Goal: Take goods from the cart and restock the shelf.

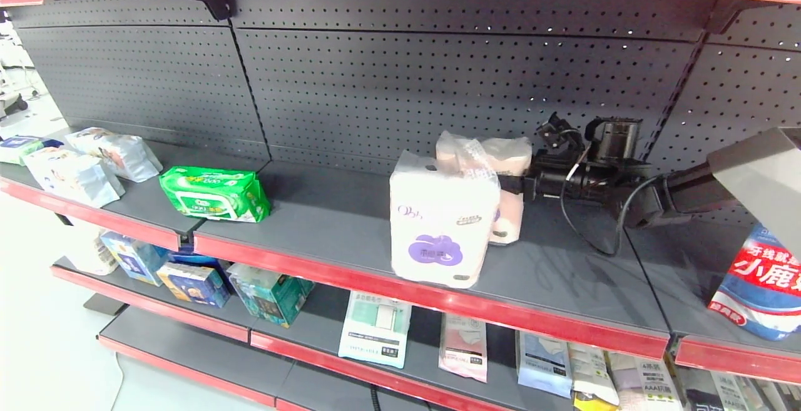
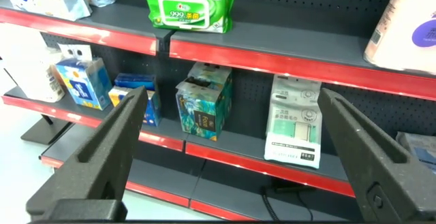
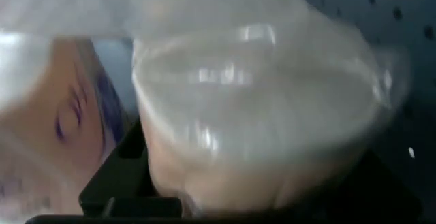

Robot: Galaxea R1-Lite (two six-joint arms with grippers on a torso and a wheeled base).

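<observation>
Peach roll pack (image 1: 494, 156), clear-wrapped, clamped in right gripper (image 1: 523, 183); left gripper (image 2: 231, 135) wide.

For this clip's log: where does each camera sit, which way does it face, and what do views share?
Head view: on the robot's head, facing forward and down at the shelf; the right arm shows, right gripper shut on the pink roll pack.
Left wrist view: on the left wrist, facing the shelf's lower tiers; the open left gripper frames it.
Right wrist view: on the right wrist, close against the pink roll pack.
Shared: green wipes pack in head and left wrist views.
</observation>
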